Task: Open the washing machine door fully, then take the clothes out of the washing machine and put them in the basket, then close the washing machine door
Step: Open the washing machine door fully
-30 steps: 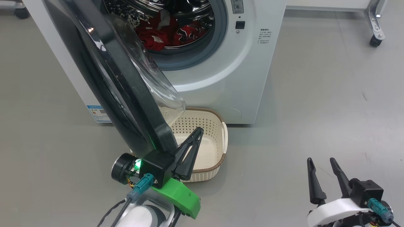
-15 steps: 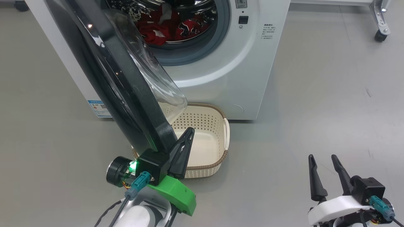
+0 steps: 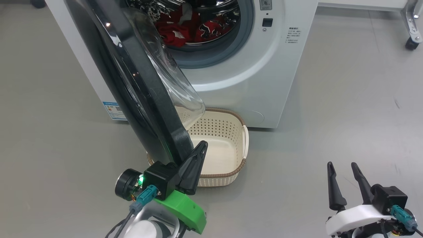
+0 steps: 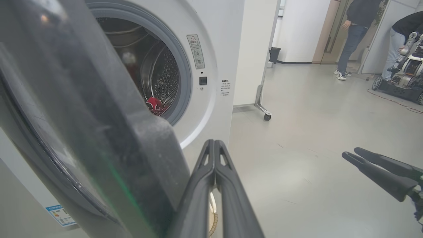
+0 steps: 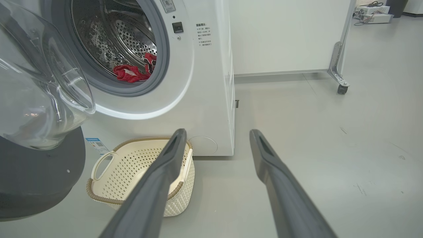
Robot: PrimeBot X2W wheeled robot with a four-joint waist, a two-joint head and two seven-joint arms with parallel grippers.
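The white washing machine stands ahead, and its door hangs partly open, swung toward me on the left. Red clothes lie inside the steel drum, also seen as clothes in the right wrist view. The cream basket sits on the floor below the opening, partly under the door's glass bowl. My left gripper is shut and holds nothing, its fingers lying along the inner side of the door's lower rim. My right gripper stands open and holds nothing at the lower right, well away from the machine.
A white panel on a metal frame with a caster stands behind and right of the machine. Bare grey floor stretches to the right. In the left wrist view, people and another robot are far across the room.
The head view has shifted, so everything sits a little further right. Against the basket, my shut left gripper has slid slightly left and back toward me. The right gripper stays open.
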